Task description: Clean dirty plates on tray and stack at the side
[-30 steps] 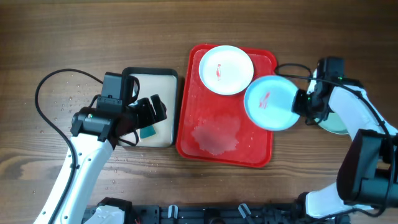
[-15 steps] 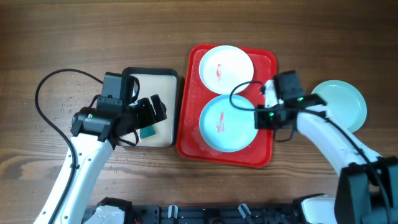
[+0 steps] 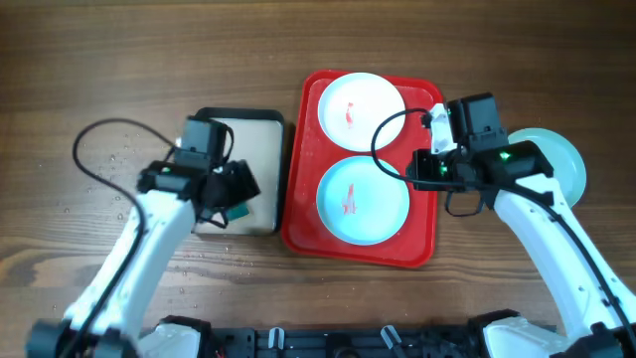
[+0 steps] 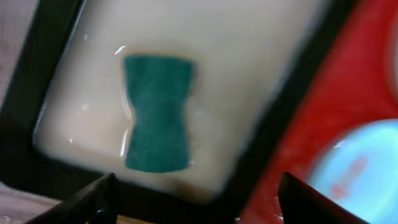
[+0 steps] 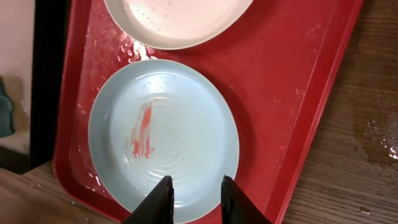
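The red tray [image 3: 429, 214] holds a white plate [image 3: 360, 109] at the back and a light turquoise plate [image 3: 363, 199] at the front, each with a red smear in the middle. Another turquoise plate [image 3: 564, 164] lies on the table to the right, partly under my right arm. My right gripper [image 3: 419, 169] hangs over the tray's right rim. In the right wrist view this gripper [image 5: 194, 180] is open a little above the near edge of the smeared turquoise plate [image 5: 163, 137], holding nothing. My left gripper [image 4: 199, 186] is open wide above a green sponge [image 4: 155, 112].
A black-rimmed beige tray [image 3: 260, 134] stands left of the red tray, with the green sponge [image 3: 237, 211] near its front edge. Water drops spot the wood at the far left [image 3: 109, 164]. A black cable [image 3: 393, 139] loops over the red tray beside the right gripper.
My right gripper carried the smeared turquoise plate from the tray's right edge onto its front half, let go and drew back to the right. The left gripper came down over the beige tray.
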